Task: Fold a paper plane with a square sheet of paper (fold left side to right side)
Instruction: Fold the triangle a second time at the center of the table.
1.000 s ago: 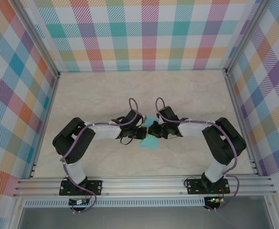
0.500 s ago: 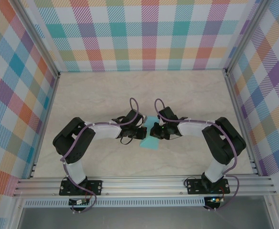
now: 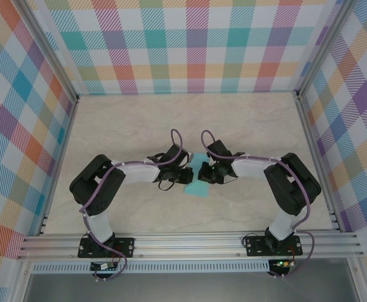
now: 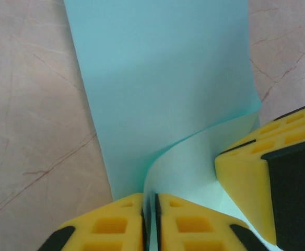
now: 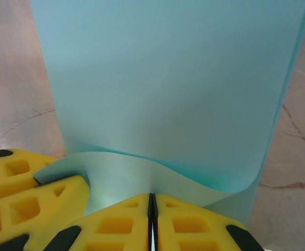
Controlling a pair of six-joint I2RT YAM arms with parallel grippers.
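The sheet of paper (image 3: 198, 188) lies in the middle of the table (image 3: 133, 126), 1 edge curled up off the surface. The left gripper (image 4: 149, 222) is opening around that lifted edge, and the right gripper (image 5: 152, 222), just beside it, rests on the curled flap

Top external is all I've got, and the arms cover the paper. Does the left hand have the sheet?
Observer: Only loosely. In the left wrist view the left hand is slightly open around an edge of the sheet.
Operator: Right hand?
Observer: The right hand is resting on the sheet's curled flap, seen from its own wrist camera.
Operator: Creased yet?
Observer: No. The sheet bends over in a soft curve up to the hands, with no sharp fold line.
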